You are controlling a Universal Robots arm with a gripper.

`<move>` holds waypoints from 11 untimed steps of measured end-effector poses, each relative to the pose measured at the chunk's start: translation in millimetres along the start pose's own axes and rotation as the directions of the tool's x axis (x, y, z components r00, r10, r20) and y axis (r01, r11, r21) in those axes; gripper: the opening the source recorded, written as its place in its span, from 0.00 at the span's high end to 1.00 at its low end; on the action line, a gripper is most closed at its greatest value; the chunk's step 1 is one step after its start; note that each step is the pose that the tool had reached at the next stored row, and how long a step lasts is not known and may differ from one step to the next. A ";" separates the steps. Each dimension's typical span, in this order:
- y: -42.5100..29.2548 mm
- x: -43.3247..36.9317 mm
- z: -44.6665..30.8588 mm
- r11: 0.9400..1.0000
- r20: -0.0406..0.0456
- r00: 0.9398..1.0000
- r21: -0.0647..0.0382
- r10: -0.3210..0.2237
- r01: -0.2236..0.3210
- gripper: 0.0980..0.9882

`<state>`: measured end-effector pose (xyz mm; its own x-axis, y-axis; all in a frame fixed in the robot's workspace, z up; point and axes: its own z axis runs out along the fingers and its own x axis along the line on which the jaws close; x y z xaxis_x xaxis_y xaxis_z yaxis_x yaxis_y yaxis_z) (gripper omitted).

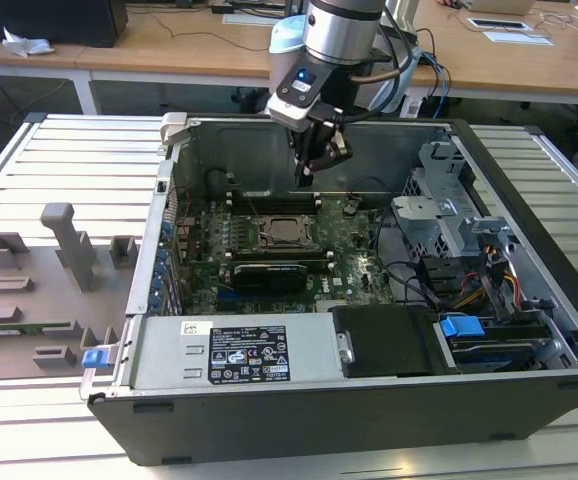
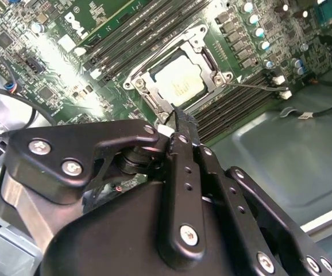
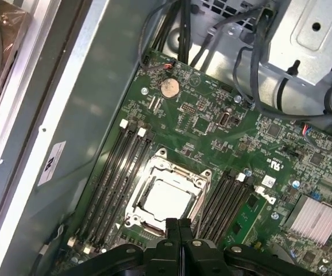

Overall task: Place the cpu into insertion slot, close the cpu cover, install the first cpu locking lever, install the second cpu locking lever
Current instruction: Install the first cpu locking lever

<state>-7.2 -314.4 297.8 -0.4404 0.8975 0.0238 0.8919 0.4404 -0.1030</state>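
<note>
The cpu (image 1: 287, 233) lies flat in the insertion slot (image 3: 132, 218) on the green board, its dull silver top (image 3: 165, 199) showing in both wrist views. The cpu cover (image 3: 174, 171) is down around it, framing the chip (image 2: 178, 80) through its square cut-out. A thin metal locking lever (image 2: 255, 86) sticks out from one socket corner across the memory slots. My gripper (image 1: 309, 172) hangs above the board just behind the socket, in the air. Its black fingers (image 3: 178, 225) are pressed together with nothing between them, tips (image 2: 183, 122) near the socket's edge.
The open computer case (image 1: 269, 420) lies on a slatted table. Long black memory slots (image 3: 115, 172) flank the socket. Cables (image 3: 252, 86) and a metal drive cage (image 1: 439, 190) sit on the exterior view's right. Grey fixtures (image 1: 64, 240) stand on the exterior view's left.
</note>
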 end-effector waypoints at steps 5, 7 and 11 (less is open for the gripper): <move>0.0 0.0 0.0 0.998 0.007 0.998 0.002 -0.065 0.065 0.99; 0.0 0.0 0.0 0.996 0.009 0.996 0.002 -0.085 0.085 0.99; 0.0 0.0 0.0 0.991 0.014 0.991 0.004 -0.134 0.134 0.99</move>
<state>-7.2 -314.4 297.8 -0.5577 0.8297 0.0238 0.8241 0.5570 -0.1030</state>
